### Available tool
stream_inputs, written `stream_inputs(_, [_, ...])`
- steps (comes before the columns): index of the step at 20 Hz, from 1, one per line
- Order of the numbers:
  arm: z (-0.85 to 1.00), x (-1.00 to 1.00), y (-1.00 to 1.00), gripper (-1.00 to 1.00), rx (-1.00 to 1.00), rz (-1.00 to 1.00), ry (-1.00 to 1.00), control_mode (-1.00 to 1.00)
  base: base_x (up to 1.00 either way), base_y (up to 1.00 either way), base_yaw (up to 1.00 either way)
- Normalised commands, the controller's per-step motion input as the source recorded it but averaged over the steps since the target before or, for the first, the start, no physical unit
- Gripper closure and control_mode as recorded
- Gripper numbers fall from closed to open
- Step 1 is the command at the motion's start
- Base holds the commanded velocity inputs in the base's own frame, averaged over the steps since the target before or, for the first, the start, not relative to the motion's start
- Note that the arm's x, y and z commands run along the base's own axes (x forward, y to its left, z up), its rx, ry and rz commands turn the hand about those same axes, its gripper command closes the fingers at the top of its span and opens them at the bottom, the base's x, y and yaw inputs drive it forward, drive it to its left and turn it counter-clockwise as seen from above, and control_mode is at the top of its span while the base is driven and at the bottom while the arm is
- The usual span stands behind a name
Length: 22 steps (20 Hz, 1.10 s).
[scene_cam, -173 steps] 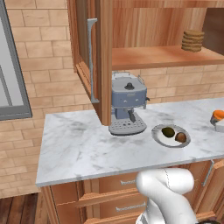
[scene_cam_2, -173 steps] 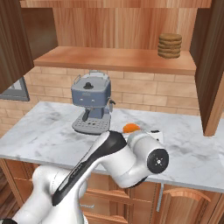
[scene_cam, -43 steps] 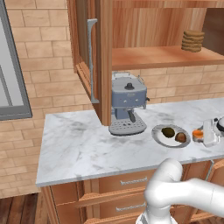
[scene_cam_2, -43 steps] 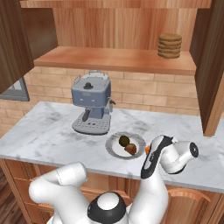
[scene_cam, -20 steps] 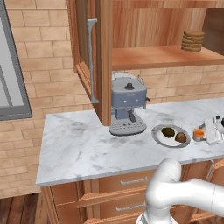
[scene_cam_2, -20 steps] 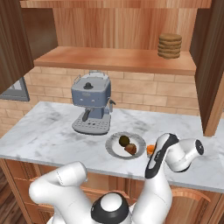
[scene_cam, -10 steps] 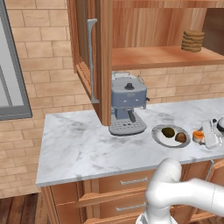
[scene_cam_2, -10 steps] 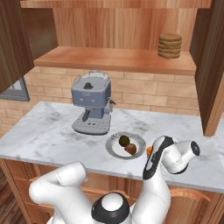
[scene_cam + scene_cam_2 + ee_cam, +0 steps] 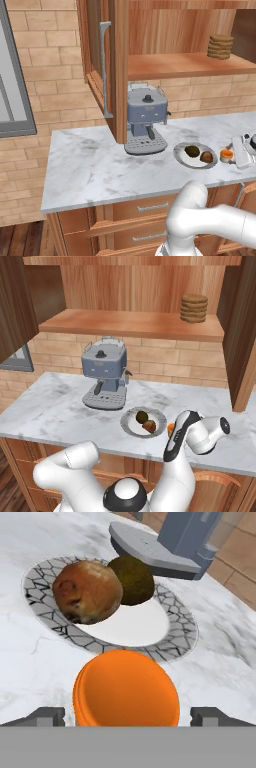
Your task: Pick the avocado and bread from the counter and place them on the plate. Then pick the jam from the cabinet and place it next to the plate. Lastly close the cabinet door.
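Two foods on plate (image 9: 170,632); jam (image 9: 126,689) between open gripper (image 9: 127,716) fingers.

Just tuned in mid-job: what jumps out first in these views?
The orange-lidded jam jar stands on the marble counter right beside the plate, between the open gripper's fingertips. The plate holds the brown bread and the dark avocado, in front of the blue-grey coffee machine. Above it, the cabinet door hangs open.

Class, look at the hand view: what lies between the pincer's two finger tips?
The orange-lidded jam jar sits between them, beside the plate; the tips stand apart.
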Motion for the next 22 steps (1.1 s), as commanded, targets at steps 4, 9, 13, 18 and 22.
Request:
stream_inputs(4, [0.33, -0.12, -0.11, -1.0, 0.0, 0.04, -0.09, -1.0, 0.0, 0.0, 0.0])
stream_inputs(9, [0.57, -0.19, -0.13, -1.0, 0.0, 0.01, -0.08, -1.0, 0.0, 0.0, 0.0])
stream_inputs(13, [0.44, -0.31, -0.02, -1.0, 0.0, 0.0, -0.05, -1.0, 0.0, 0.0, 0.0])
stream_inputs(18, [0.34, -0.42, 0.06, -1.0, 0.0, 0.0, -0.06, -1.0, 0.0, 0.0, 0.0])
stream_inputs(22, [0.24, -0.47, 0.09, -1.0, 0.0, 0.0, -0.04, -1.0, 0.0, 0.0, 0.0])
